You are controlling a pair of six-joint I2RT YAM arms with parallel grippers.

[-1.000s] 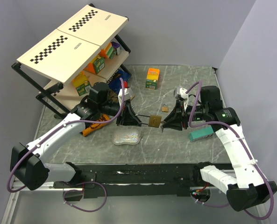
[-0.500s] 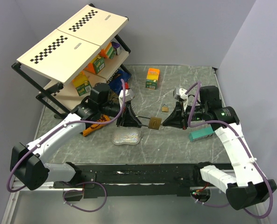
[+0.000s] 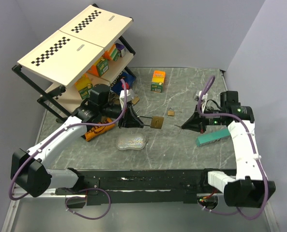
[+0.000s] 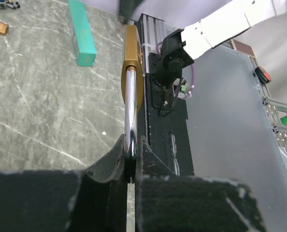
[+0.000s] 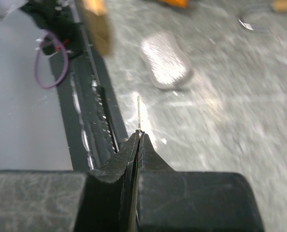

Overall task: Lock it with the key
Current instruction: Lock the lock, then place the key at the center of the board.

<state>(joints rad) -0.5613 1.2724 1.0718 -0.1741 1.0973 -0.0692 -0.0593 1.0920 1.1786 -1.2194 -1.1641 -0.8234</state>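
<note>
We are clamping the left hand (image 4: 130, 152) on the padlock shackle (image 4: 130, 106) and the right hand (image 5: 137, 140) on the key (image 5: 139, 112); any key tilt is risking a jammed insertion.

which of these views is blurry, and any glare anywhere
Right wrist view: table and silvery pouch are smeared, only the right claw and its key look crisp. Left wrist view: sharp, with glare down the padlock's steel loop. Top view: sharp, evenly lit.
</note>
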